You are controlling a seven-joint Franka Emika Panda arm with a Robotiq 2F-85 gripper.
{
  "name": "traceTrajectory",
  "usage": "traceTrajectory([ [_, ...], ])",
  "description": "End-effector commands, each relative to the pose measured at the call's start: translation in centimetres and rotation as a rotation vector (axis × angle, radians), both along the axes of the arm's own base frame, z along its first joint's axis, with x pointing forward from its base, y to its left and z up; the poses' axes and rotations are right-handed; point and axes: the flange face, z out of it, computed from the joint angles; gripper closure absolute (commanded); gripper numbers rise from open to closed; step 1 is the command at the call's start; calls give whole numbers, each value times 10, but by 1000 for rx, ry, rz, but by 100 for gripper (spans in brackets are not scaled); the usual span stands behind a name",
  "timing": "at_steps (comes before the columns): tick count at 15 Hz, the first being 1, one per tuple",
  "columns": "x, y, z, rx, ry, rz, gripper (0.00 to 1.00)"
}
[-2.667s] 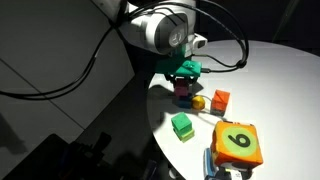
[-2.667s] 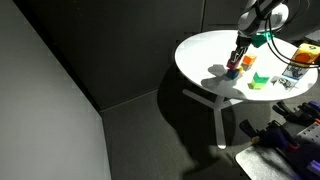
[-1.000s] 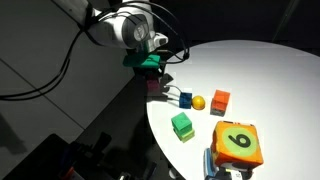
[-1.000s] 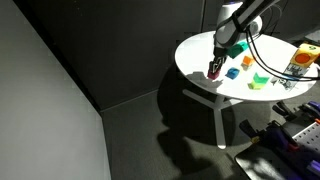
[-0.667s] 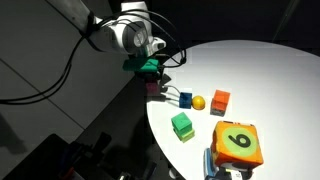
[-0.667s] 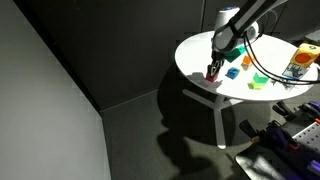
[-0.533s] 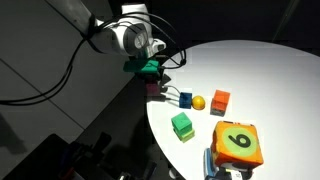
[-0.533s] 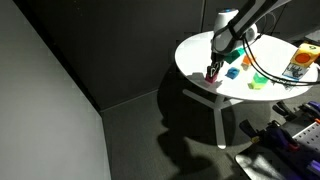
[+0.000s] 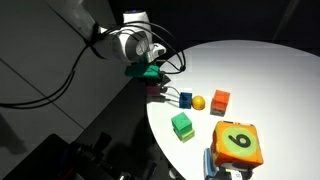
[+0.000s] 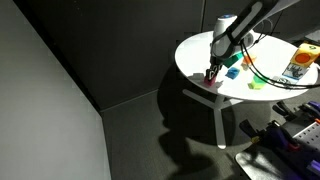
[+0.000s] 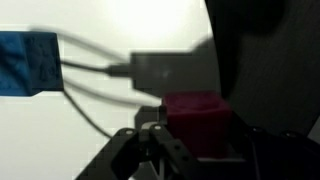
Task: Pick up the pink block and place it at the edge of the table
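Note:
The pink block [image 11: 195, 122] is a small magenta cube held between my gripper's fingers [image 11: 200, 150] in the wrist view. My gripper [image 9: 153, 80] is shut on it right at the near rim of the round white table [image 9: 255, 75]. The block is low, at or just above the tabletop. In an exterior view the gripper [image 10: 211, 74] stands at the table [image 10: 195, 55] rim nearest the dark wall, with the block [image 10: 211, 80] barely visible under it.
A small blue cube [image 9: 185, 99], a yellow ball [image 9: 198, 102], an orange cube [image 9: 220, 100], a green cube [image 9: 181, 125] and the numbered orange-green box [image 9: 238, 144] lie to the right of the gripper. A cable crosses the table behind. The floor lies beyond the rim.
My gripper carried the pink block away from the other cubes to the table's rim. Over the last second it shifted only slightly and came a little lower.

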Motion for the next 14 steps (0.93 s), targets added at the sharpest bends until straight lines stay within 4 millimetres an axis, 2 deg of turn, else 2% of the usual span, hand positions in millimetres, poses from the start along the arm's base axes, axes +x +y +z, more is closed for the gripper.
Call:
traceTrajectory([
  [1,5,-2,-3,12,1,-20,68],
  [2,5,-3,-3,12,3,-19,68],
  [3,4,-3,-3,10,3,-17,18],
  [4,3,-4,-1,11,1,-14,16],
  [6,1,-4,5,17,2,-25,2],
  [9,-1,-5,16,24,-13,-29,0],
  [14,-2,-11,46,48,-56,-56,0],
])
